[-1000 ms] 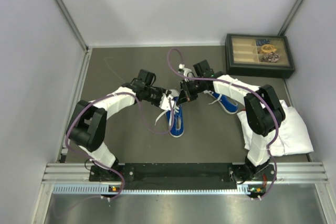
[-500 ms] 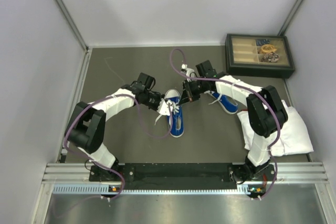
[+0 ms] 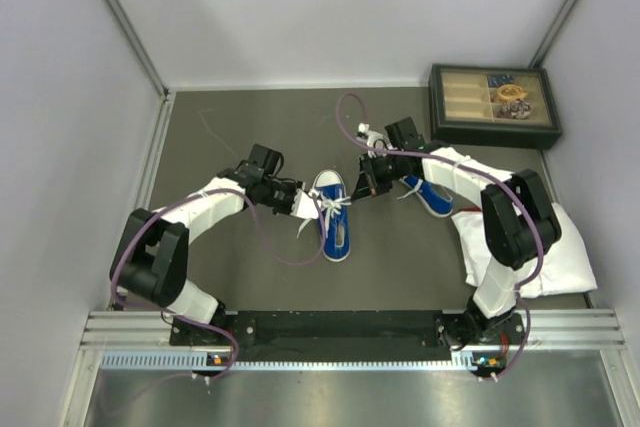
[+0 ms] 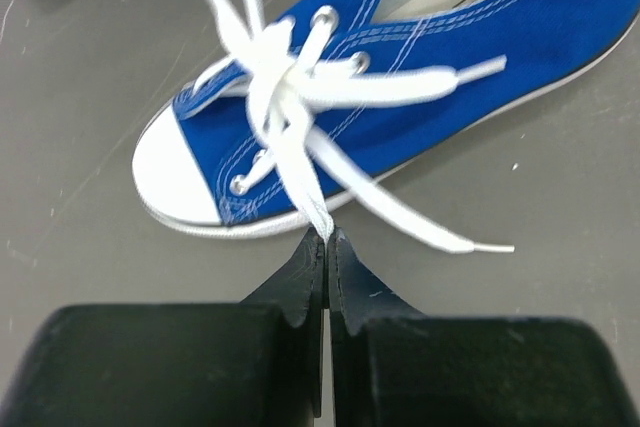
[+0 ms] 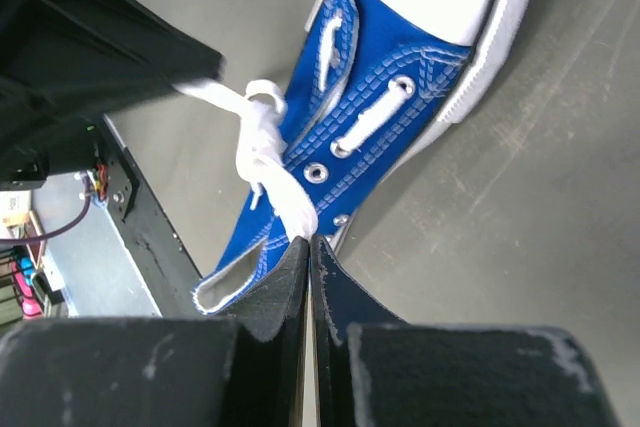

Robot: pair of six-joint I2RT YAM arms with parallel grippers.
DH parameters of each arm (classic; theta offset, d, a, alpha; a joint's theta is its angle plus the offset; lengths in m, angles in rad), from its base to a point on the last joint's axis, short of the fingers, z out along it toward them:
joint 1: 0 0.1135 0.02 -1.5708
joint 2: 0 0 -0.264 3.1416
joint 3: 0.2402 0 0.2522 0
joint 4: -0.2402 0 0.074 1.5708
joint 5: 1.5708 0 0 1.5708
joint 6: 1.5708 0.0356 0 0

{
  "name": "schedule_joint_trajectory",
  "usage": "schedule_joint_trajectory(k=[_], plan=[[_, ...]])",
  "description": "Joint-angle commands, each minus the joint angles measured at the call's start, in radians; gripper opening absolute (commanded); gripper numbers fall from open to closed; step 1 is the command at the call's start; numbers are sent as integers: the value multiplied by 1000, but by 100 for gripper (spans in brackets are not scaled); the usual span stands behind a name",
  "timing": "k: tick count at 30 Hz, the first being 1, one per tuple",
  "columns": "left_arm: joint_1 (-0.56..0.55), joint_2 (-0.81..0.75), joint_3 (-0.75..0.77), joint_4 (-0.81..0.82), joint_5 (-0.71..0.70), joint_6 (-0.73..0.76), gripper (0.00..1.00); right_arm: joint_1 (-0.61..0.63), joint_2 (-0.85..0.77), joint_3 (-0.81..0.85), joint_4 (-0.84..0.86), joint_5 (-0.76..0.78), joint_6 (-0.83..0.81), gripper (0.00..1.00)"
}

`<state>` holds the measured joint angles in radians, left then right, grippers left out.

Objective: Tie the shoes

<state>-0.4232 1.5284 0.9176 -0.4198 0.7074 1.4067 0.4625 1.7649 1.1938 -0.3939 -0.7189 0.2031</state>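
Note:
One blue sneaker (image 3: 334, 219) with a white toe cap lies mid-table, toe away from the bases. Its white laces are crossed in a knot (image 4: 280, 97) over the tongue. My left gripper (image 3: 303, 203) is left of the shoe, shut on a lace strand (image 4: 300, 172) pulled taut from the knot. My right gripper (image 3: 366, 187) is right of the shoe, shut on the other lace strand (image 5: 285, 197). The shoe also shows in the left wrist view (image 4: 450, 57) and the right wrist view (image 5: 400, 77). The second sneaker (image 3: 432, 198) lies to the right, partly under my right arm.
A dark compartment box (image 3: 493, 104) with small items stands at the back right. A white cloth (image 3: 545, 247) lies at the right beside the right arm. Purple cables loop off both arms. A loose lace end (image 4: 455, 239) lies on the mat.
My grippers have moved apart, left one leftward and right one rightward, drawing the two lace strands out to either side of the shoe. The shoe is now uncovered between them.

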Motion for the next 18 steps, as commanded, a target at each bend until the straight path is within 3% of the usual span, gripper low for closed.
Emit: schedule_joint_trajectory(k=[1, 18], plan=[[27, -50, -17, 3, -6, -37, 0, -22, -67, -19, -5, 10, -28, 0], [40, -19, -74, -82, -31, 46, 0, -68, -87, -65, -33, 19, -65, 0]])
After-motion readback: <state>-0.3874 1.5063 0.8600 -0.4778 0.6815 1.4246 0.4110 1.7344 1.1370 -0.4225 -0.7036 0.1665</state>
